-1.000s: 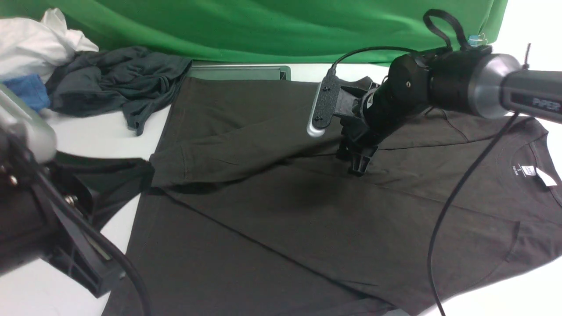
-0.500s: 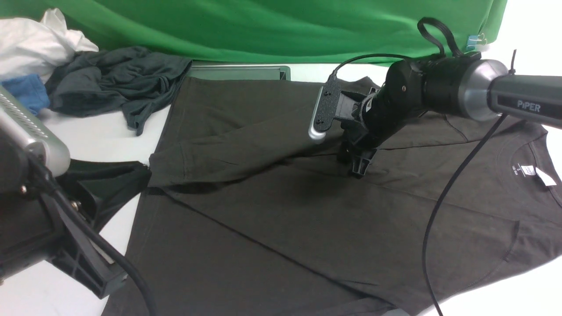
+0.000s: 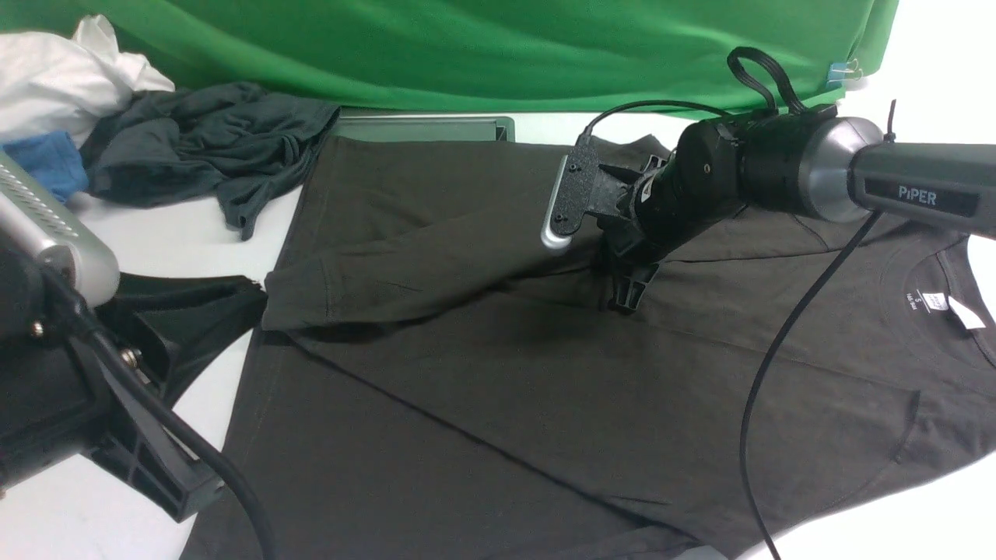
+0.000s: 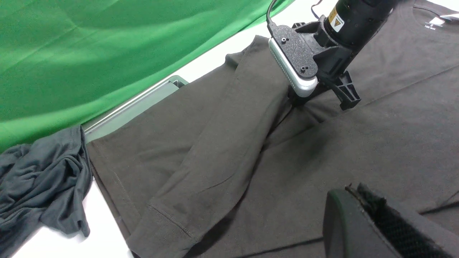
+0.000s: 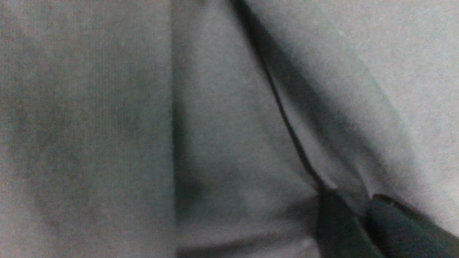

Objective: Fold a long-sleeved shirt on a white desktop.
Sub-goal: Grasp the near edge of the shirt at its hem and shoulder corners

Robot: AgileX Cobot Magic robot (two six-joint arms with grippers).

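Observation:
The brownish-black long-sleeved shirt (image 3: 545,404) lies spread on the white desktop (image 3: 194,233), neck label (image 3: 938,302) to the right. One sleeve (image 3: 405,272) is folded across the body. The shirt's hem lies to the left. My right gripper (image 3: 626,299) points down at the inner end of the folded sleeve. In the right wrist view its fingers (image 5: 337,222) are pinched on a ridge of the shirt's cloth (image 5: 107,125). My left gripper (image 4: 353,188) hovers shut near the shirt's left edge, holding nothing.
A crumpled grey-teal garment (image 3: 202,148), a white cloth (image 3: 62,70) and a blue garment (image 3: 47,159) are piled at the back left. The silver-framed cable slot (image 3: 424,128) sits by the green backdrop (image 3: 467,47). My right arm's cable (image 3: 778,373) hangs over the shirt.
My right gripper has slid slightly left and its jaws have closed on the cloth at the sleeve fold. My left arm has shifted a little at the lower left.

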